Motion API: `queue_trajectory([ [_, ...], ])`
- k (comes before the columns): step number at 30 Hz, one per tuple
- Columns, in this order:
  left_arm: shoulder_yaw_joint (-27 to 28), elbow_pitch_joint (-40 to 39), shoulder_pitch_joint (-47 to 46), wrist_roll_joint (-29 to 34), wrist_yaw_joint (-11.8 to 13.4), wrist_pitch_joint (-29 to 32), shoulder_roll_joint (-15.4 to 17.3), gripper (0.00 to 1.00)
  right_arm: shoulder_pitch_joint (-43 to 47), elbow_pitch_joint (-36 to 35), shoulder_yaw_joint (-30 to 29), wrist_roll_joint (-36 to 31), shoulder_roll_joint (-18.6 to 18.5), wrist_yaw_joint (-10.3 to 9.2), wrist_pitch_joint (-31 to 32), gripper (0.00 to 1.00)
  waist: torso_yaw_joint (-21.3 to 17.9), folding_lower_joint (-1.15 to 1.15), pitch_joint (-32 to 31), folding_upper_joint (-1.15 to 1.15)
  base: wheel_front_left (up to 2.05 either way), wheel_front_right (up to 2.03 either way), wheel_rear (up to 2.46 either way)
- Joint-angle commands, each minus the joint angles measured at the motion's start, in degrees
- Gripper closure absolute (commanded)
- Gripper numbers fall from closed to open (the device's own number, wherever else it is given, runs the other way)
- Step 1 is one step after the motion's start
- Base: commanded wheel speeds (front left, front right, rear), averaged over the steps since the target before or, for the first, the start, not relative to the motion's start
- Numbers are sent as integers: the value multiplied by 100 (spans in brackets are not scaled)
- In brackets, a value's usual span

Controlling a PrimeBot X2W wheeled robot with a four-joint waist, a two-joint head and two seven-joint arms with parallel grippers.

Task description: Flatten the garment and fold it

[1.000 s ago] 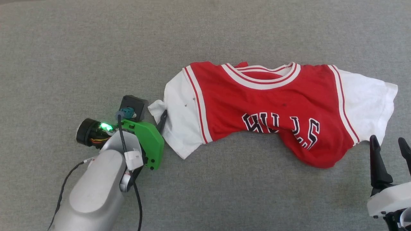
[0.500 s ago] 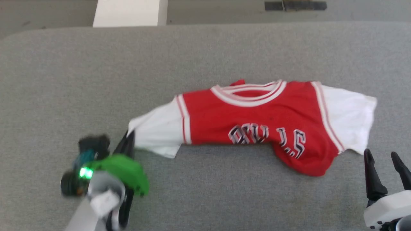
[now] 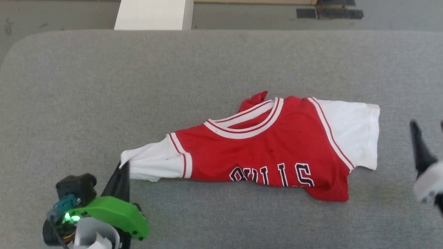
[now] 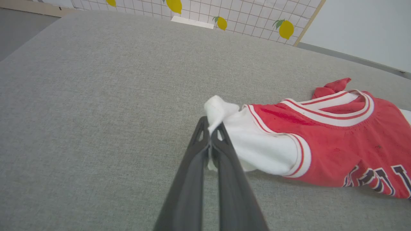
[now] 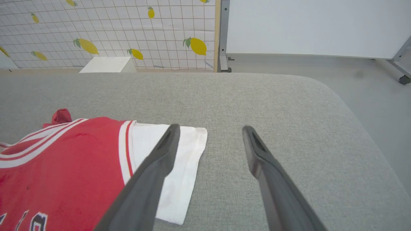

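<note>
1. The left gripper [image 4: 210, 123] is pinched fully shut on the very tip of the white sleeve [image 4: 257, 144] of the garment [image 3: 270, 152], at the lower left of the head view. The sleeve is drawn into a taut point. That is a small bite of cloth, and I'd judge a harder tug could pull it free.
2. The right gripper [image 5: 208, 128] stands with its jaws wide apart and holds nothing. It sits at the right edge of the head view, near the other sleeve [image 3: 353, 135]. In its own wrist view one finger crosses that sleeve, but I cannot tell whether it touches.
3. Nothing pins the right side, so a pull from the left would likely drag the whole shirt across instead of spreading it.
4. The shirt lies face up, centre to right of the head view, skewed, with the collar [image 3: 242, 128] toward the top. The cloth below the lettering [image 3: 273, 174] looks tucked under, and a red flap [image 3: 254, 98] pokes out behind the collar. Folding now would probably trap those creases.
5. The grey padded surface [image 3: 104, 86] is fabric-covered with rounded corners, and its weave may grab the cloth.
6. Beyond it are a white box [image 3: 154, 14], a dark strip [image 3: 328, 13] on the floor, a lemon-print panel [image 5: 96, 29] and a white wall [image 5: 305, 25].
</note>
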Motion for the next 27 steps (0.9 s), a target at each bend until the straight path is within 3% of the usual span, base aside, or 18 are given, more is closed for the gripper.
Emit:
queue_trajectory([
  [1, -50, -81, -178, 76, 35, 45, 4, 100, -336, 107, 81, 108, -170, -9, 207, 0, 74, 0, 272, 0, 0, 0, 0],
  [5, -268, -209, -484, 147, -9, 146, -98, 100, -1122, 611, 347, 404, -634, -9, 823, 0, 139, 0, 570, 0, 0, 0, 0],
  [12, -535, -134, -890, 220, -85, 192, -275, 100, -1753, 1445, 531, 592, -1064, -9, 1457, 0, 374, 0, 918, 0, 0, 0, 0],
  [24, -648, 13, -1083, 212, -112, 154, -384, 100, -2114, 2325, 735, 514, -1119, -9, 1551, 0, 586, 0, 1213, 0, 0, 0, 0],
  [26, -649, 28, -1096, 204, -113, 149, -388, 100, -2139, 2448, 669, 535, -1075, -9, 1683, 100, 591, 0, 1220, 0, 0, 0, 0],
  [27, -642, 34, -1101, 198, -111, 149, -385, 100, -2153, 2467, 656, 552, -1060, -9, 1723, 100, 587, 0, 1216, 0, 0, 0, 0],
])
